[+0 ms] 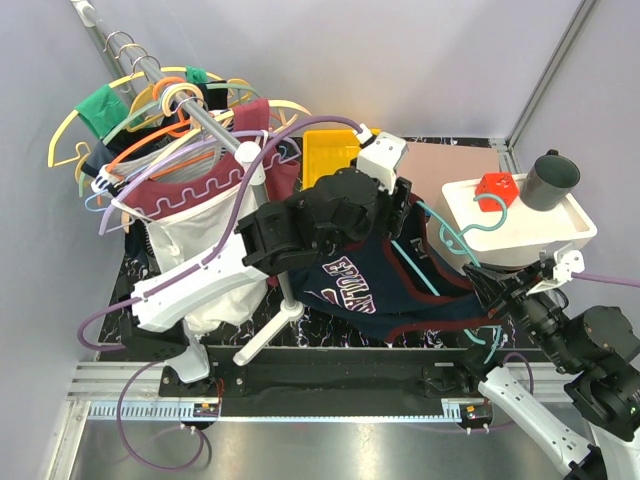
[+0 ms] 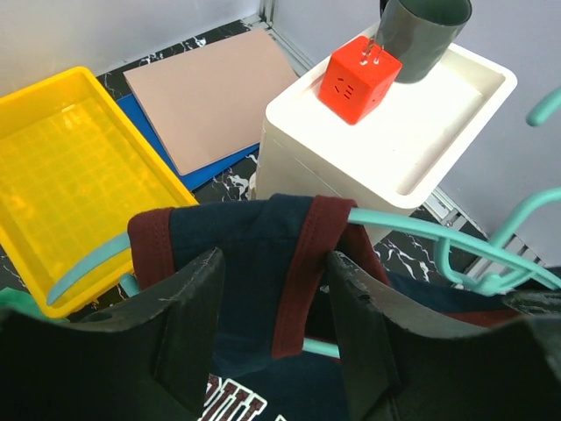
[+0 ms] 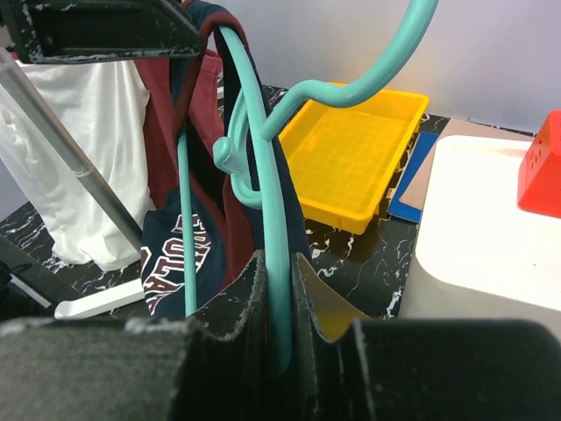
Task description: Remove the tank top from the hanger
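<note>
Two grips: left jaws straddle tank top (image 2: 250,254), right jaws pinch hanger (image 3: 267,219).

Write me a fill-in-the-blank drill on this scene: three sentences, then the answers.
The right gripper is shut on the teal ___.
Beside the dark cup sits a ___ cube.
The tank top carries ___ lettering.
Missing words: hanger; red; white.

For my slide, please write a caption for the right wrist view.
Right arm's jaws clamp the thin teal plastic hanger carrying the dark navy cloth tank top, yellow plastic tray behind.
</note>
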{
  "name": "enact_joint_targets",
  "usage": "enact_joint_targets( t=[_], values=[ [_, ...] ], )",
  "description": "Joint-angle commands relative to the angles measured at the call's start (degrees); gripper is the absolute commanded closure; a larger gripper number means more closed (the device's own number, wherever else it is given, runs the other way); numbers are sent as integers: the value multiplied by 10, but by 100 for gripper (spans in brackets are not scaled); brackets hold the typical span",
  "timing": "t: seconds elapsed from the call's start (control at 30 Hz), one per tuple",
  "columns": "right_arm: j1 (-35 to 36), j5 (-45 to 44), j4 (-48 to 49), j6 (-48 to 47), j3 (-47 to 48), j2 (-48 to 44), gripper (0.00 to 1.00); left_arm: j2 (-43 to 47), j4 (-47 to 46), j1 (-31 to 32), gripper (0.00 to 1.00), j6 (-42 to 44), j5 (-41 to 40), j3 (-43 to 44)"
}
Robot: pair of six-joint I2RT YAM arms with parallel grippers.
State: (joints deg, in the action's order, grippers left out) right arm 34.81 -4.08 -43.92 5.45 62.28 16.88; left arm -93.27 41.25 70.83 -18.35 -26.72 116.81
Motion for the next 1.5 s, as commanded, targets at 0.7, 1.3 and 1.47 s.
enact_joint_targets(
  t=[0.7,1.3,1.47],
  values=[
    [-2,0,-12,11,55,-1,100,-67,1,8,78,45,-42,80],
    [-2,72,-130,32,82,-31,100,-60,-23,8,100,106,-195,169],
    [-2,51,-161,52,99,-55,100,-46,-51,7,100,113,-243,159]
  ],
)
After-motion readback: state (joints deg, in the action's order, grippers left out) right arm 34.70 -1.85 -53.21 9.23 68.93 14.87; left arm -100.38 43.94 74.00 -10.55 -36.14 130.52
